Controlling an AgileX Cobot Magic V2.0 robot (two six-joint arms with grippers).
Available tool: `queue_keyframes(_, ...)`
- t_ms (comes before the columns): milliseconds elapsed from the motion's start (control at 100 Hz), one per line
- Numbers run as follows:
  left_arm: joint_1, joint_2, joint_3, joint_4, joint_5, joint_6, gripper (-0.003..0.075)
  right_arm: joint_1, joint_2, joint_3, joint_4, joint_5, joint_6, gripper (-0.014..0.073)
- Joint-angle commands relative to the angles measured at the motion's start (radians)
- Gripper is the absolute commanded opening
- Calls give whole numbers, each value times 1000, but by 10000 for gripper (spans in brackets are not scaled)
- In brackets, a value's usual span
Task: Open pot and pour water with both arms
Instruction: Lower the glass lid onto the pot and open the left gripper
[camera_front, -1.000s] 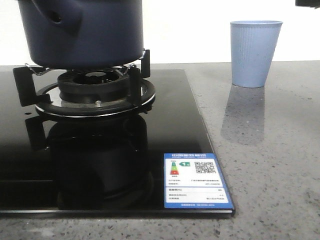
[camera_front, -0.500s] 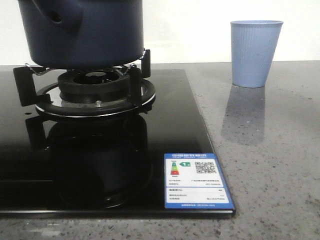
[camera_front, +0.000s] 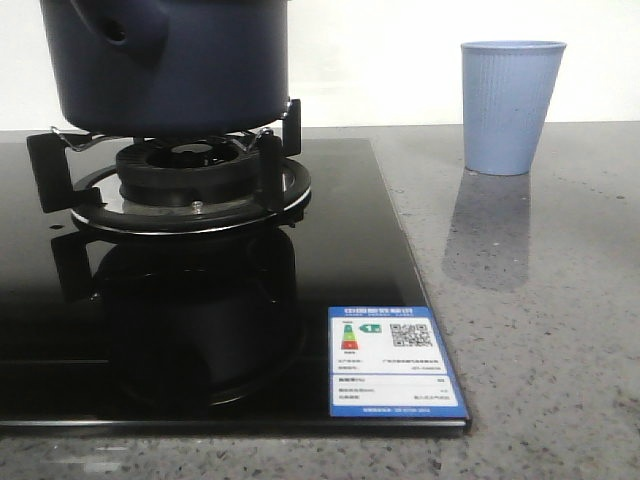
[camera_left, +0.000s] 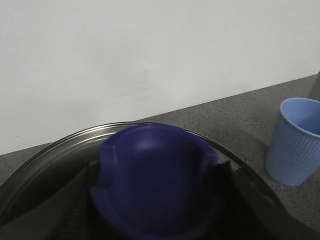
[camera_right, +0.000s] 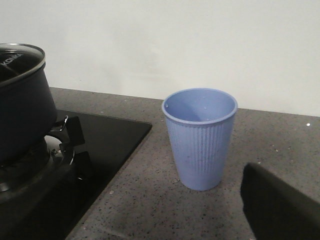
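Note:
The dark navy pot (camera_front: 170, 70) sits on the gas burner at the far left; its top is cut off in the front view. It also shows in the right wrist view (camera_right: 22, 115) with its glass lid (camera_right: 15, 57) on. In the left wrist view my left gripper (camera_left: 155, 205) has its dark fingers (camera_left: 82, 200) on both sides of the lid's blue knob (camera_left: 155, 165), shut on it above the steel-rimmed lid (camera_left: 60, 145). Both fingers of my right gripper show, wide apart, open, near the cup.
A light-blue ribbed cup (camera_front: 510, 105) stands upright on the grey speckled counter (camera_front: 540, 330), right of the black glass hob (camera_front: 340, 250); it also shows in both wrist views (camera_left: 297, 142) (camera_right: 201, 140). The burner's pot supports (camera_front: 275, 150) stick up. A white wall is behind.
The pot has shifted very slightly on the burner. A black part at the front view's top right corner has gone out of view.

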Motion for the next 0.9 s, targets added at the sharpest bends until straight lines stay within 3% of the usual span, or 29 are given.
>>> queue_keyframes(0,-4,-30,-33,2,-74,-2,349,-5,-12,-28,14,-43,-2,584)
queue_keyframes(210,3,-30,-33,2,-46,0,365,-5,-12,-28,7,-27,-2,584)
queue_keyframes(370,3,-39,-33,2,-39,0,552,-5,-12,-28,7,-26,-2,584)
queue_keyframes(550,3,-112,-33,2,-39,0,574,-5,-12,-28,7,-28,-2,584)
queue_keyframes(730,53,-245,-33,29,-14,2,503,-5,-39,-30,7,-42,-2,537)
queue_keyframes(820,114,-304,-33,47,42,2,413,-5,-73,-30,7,-79,-2,423)
queue_keyframes(890,173,-348,-33,60,117,2,309,-5,-98,-30,7,-99,-2,282)
